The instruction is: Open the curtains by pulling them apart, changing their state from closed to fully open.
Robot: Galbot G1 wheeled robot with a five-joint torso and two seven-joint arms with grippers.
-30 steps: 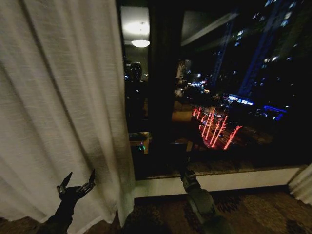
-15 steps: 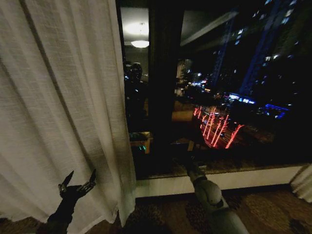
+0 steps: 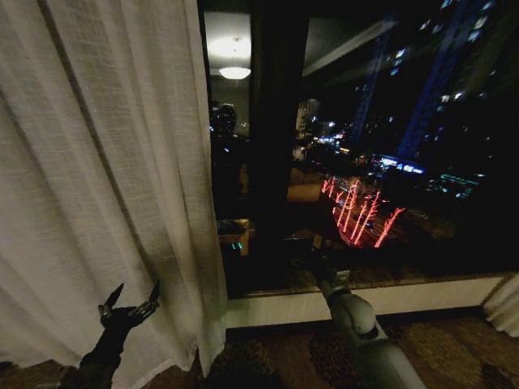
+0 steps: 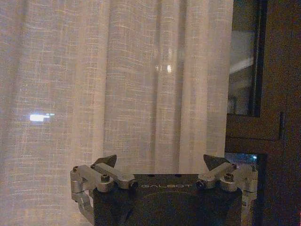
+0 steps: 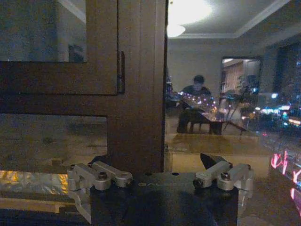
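Hanging bunched at the left of the window (image 3: 365, 162), the curtains (image 3: 97, 186) fall in pleats to the patterned carpet (image 3: 276, 356). Low in front of that fabric, the left gripper (image 3: 130, 303) points level with its fingers spread apart and nothing between them. The right gripper (image 3: 315, 263) is raised near the dark window frame (image 5: 136, 94) above the pale sill (image 3: 422, 293); it is murky from the head, but its wrist camera suggests the jaws stand apart and empty.
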